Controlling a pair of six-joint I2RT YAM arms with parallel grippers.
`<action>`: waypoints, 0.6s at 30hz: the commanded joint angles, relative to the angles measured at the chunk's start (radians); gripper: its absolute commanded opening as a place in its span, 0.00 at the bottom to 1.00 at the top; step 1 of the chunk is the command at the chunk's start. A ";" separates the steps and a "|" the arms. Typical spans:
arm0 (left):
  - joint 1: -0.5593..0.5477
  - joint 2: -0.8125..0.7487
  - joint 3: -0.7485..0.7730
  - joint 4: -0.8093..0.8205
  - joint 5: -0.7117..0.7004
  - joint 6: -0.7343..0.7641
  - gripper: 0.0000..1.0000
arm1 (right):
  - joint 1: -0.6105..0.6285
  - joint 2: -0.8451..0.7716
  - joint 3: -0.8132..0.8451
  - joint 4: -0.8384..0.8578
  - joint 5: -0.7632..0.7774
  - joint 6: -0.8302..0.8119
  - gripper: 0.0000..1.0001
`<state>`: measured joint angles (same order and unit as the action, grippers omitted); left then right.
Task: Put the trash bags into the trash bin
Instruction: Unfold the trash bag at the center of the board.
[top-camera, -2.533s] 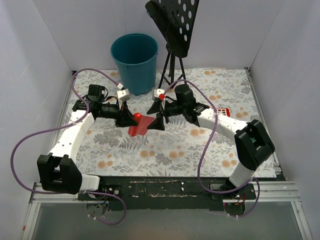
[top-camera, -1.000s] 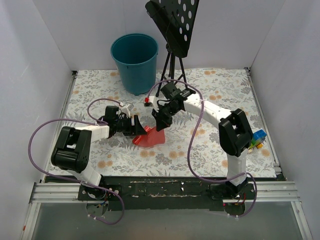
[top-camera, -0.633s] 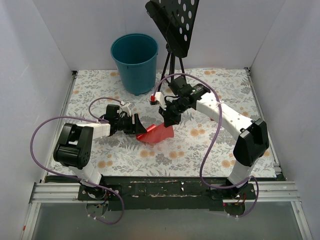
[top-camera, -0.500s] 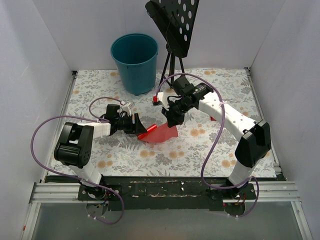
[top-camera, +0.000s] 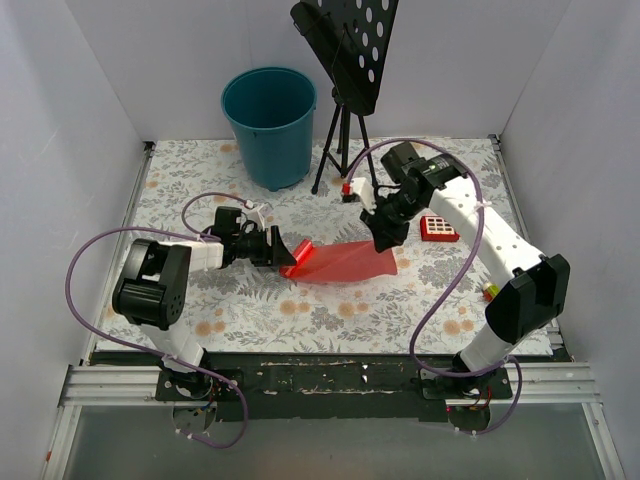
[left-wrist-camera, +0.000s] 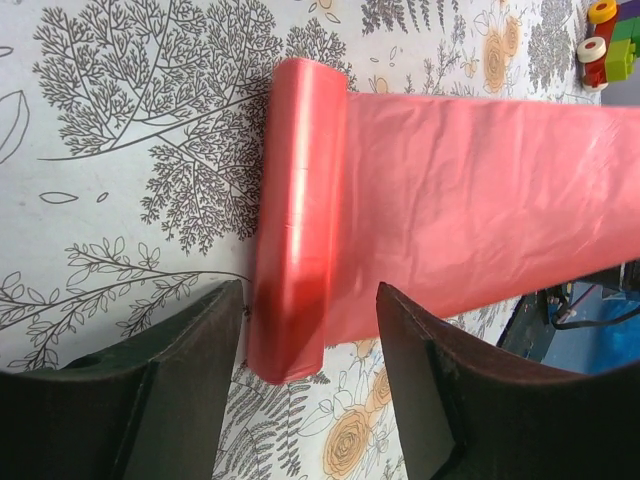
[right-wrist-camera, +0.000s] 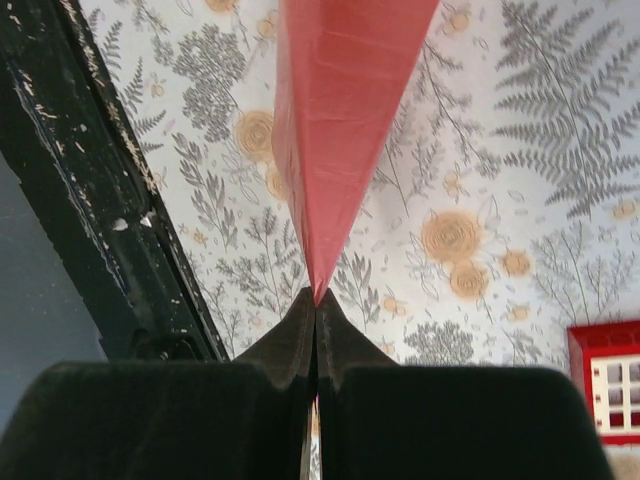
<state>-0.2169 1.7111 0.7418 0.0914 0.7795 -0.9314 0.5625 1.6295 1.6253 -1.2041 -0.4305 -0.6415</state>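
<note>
Right hand (top-camera: 385, 240) has pulled the trash bags (top-camera: 340, 263) rightward (film stretched).

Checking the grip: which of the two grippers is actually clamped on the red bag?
The right gripper, jaws shut on one end of the red bag; the left gripper only straddles its rolled end, jaws open.

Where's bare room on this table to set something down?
Widest: the table strip between trash bag and near rail. Also free: left of the trash bin, and the far right corner behind the red button toy. Crowded: the middle, around left gripper and right gripper, and by the stand legs.
</note>
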 joint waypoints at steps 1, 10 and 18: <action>-0.013 0.028 0.005 -0.047 -0.009 0.031 0.57 | -0.073 -0.030 0.070 -0.100 0.036 -0.026 0.01; -0.045 0.062 0.039 -0.041 -0.091 0.019 0.61 | -0.180 -0.078 0.015 -0.103 0.160 -0.064 0.01; -0.049 0.131 0.125 -0.038 -0.098 -0.063 0.64 | -0.257 -0.076 0.101 -0.101 0.169 -0.021 0.01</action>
<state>-0.2588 1.7920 0.8394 0.0982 0.7738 -0.9745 0.3267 1.5612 1.5967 -1.2930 -0.2478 -0.6952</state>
